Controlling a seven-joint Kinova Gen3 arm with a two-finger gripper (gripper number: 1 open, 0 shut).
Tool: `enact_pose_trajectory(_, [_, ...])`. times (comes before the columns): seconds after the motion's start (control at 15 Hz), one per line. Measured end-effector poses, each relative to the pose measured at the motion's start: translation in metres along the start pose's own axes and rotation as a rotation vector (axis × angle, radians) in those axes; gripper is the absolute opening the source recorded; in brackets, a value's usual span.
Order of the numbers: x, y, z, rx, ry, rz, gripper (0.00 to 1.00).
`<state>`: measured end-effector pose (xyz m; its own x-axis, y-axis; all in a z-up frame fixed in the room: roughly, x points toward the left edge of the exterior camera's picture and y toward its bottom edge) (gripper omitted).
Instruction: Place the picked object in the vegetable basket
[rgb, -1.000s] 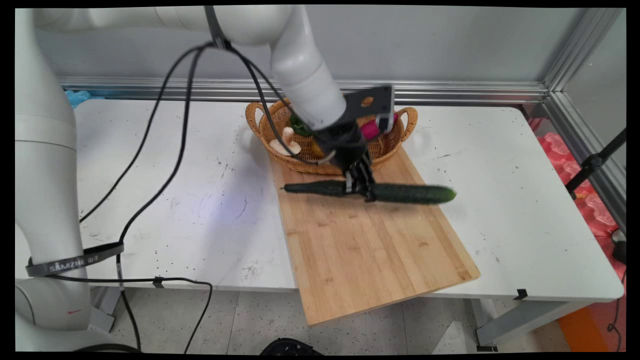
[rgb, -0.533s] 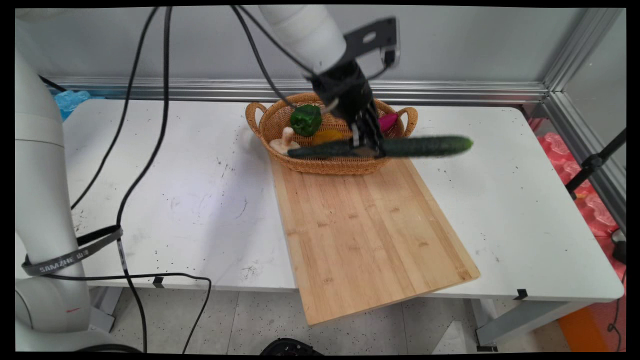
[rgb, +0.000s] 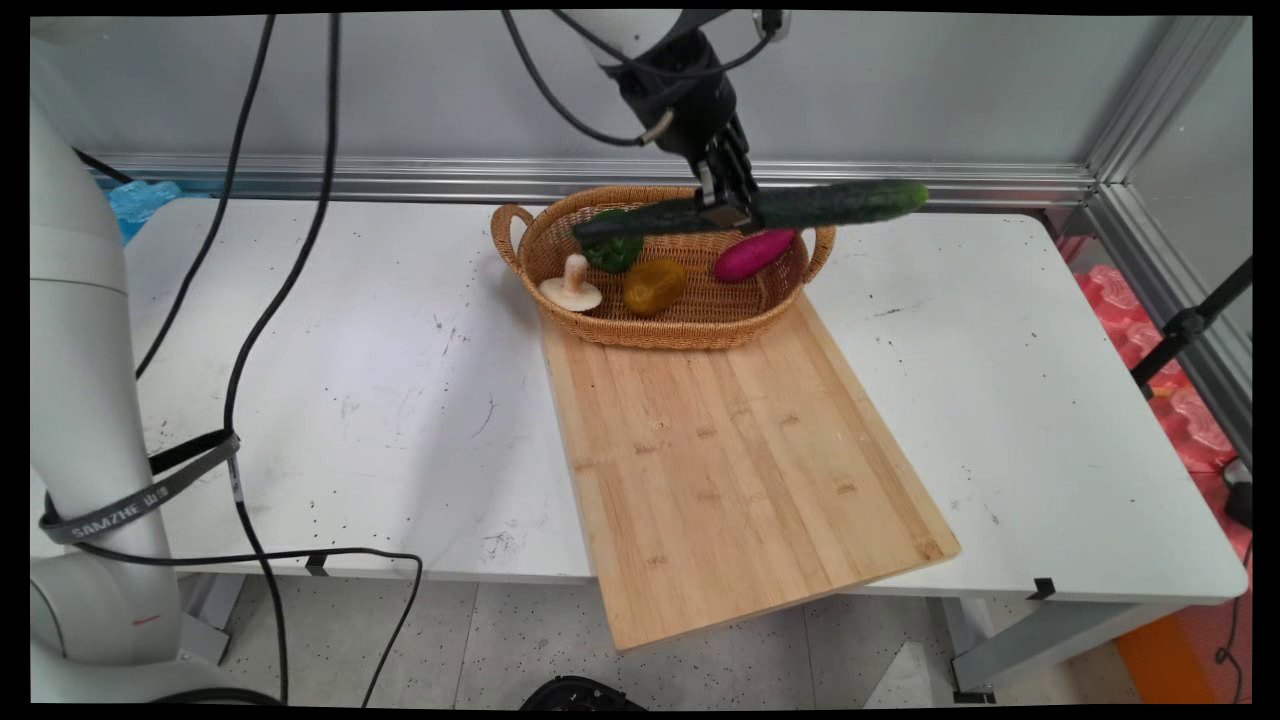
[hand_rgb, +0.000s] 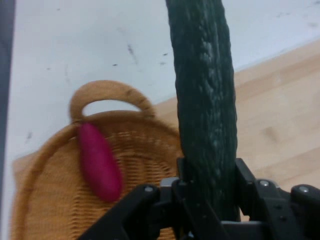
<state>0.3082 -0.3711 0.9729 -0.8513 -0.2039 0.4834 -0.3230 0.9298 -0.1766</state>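
My gripper (rgb: 727, 204) (hand_rgb: 209, 192) is shut on a long dark green cucumber (rgb: 800, 207) (hand_rgb: 202, 100), held level in the air above the wicker basket (rgb: 560, 235) (hand_rgb: 45, 175). In the basket lie a magenta sweet potato (rgb: 752, 254) (hand_rgb: 98, 162), a green pepper (rgb: 612, 252), a yellow pepper (rgb: 653, 285) and a mushroom (rgb: 572, 285). The cucumber's left end hides part of the green pepper. The wooden cutting board (rgb: 735, 450) (hand_rgb: 280, 115) lies in front of the basket with nothing on it.
Black cables (rgb: 240, 330) hang down over the table's left half. An aluminium rail (rgb: 300, 175) runs along the table's back edge. The cutting board's near corner juts past the table's front edge (rgb: 1100, 590).
The gripper has risen from just above the cutting board, carrying the cucumber up and back until it hangs over the basket. The vegetables in the basket have come into sight.
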Motion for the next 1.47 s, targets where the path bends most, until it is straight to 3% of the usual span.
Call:
enact_pose_trajectory(0.4, [-0.007,-0.035,0.004,0.049,-0.032,0.021,0.0])
enact_pose_trajectory(0.67, [-0.015,-0.05,0.015,0.058,-0.054,0.039,0.0])
enact_pose_trajectory(1.13, [-0.043,-0.07,0.048,0.038,-0.086,0.054,0.0])
enact_pose_trajectory(1.47, [-0.064,-0.079,0.078,-0.004,-0.089,0.06,0.0])
